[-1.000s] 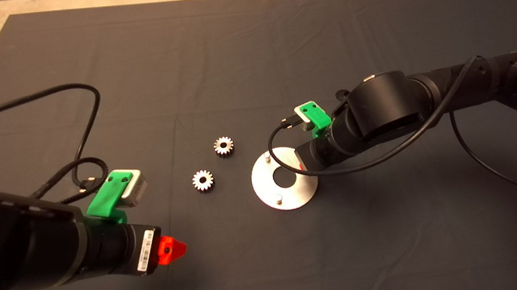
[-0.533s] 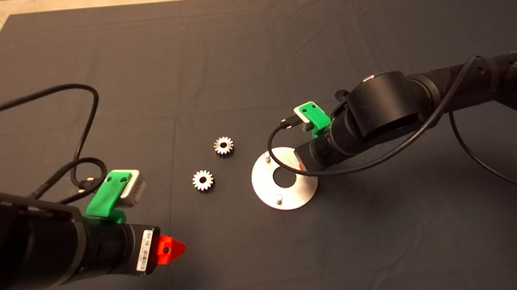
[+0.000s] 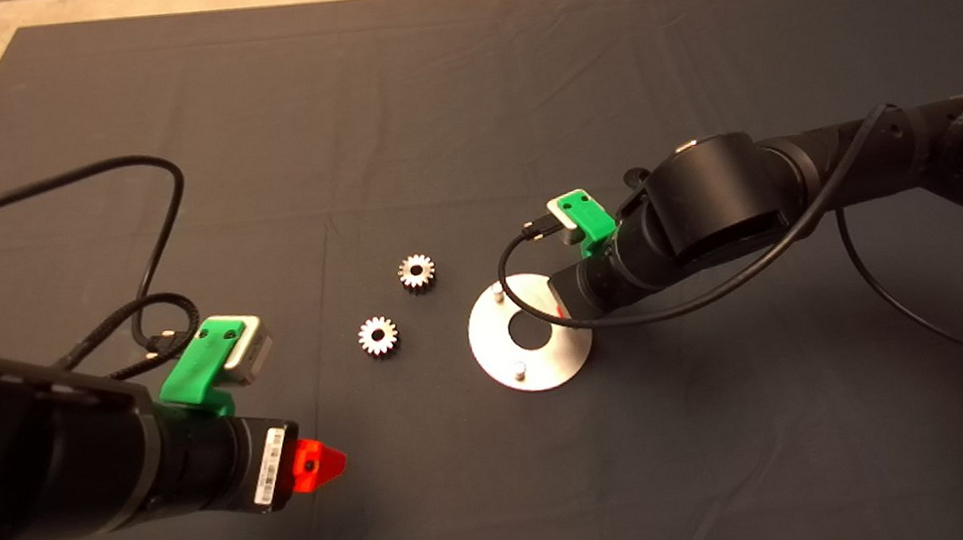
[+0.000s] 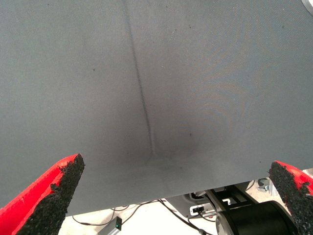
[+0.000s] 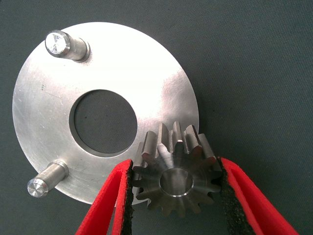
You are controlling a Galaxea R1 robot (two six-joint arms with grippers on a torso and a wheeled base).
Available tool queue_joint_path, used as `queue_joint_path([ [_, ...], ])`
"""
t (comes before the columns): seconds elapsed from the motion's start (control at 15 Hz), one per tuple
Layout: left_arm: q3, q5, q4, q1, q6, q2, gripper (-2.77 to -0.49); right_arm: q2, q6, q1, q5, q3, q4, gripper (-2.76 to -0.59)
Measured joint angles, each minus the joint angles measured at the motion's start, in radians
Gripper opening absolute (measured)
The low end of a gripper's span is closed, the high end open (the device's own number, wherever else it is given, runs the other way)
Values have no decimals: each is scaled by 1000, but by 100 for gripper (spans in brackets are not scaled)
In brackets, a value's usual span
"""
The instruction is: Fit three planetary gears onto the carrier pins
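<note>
My right gripper (image 5: 176,188) clamps a small silvery toothed gear (image 5: 175,177) over the shiny round metal disc (image 5: 105,73), beside two free upright pegs (image 5: 59,43). Two more gears (image 3: 416,271) lie on the dark mat (image 3: 465,111). My left gripper (image 4: 171,196) hangs spread wide; its white label (image 3: 267,473) is unreadable.

You see a dark grey mat (image 3: 462,84) under a shiny silver disc (image 5: 44,107). Beside the disc, silvery gears (image 3: 416,271) gleam. Red fingers (image 5: 105,200) with black pads flank a steel-grey gear (image 5: 176,181) over the disc.
</note>
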Motion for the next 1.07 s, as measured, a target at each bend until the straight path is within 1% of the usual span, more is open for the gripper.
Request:
queue_joint_path([
  [0.13,0,0,0,0,0,0,-51,7,0,-2,0,0,3,-234],
  [0.2,0,0,0,0,0,0,-51,9,0,-3,-3,0,3,-234],
  [0.47,0,0,0,0,0,-1,-51,10,0,-3,-1,0,3,-234],
  [0.6,0,-1,0,0,0,-14,-51,10,0,-3,-1,-1,3,-234],
  [0.73,0,-9,0,0,0,-33,-51,10,0,-2,-1,-5,4,-234],
  [0.87,0,-13,0,0,0,-44,-51,10,0,-2,2,-10,5,-234],
  [1.07,0,-19,0,0,0,-44,-51,10,0,0,7,-15,7,-234],
])
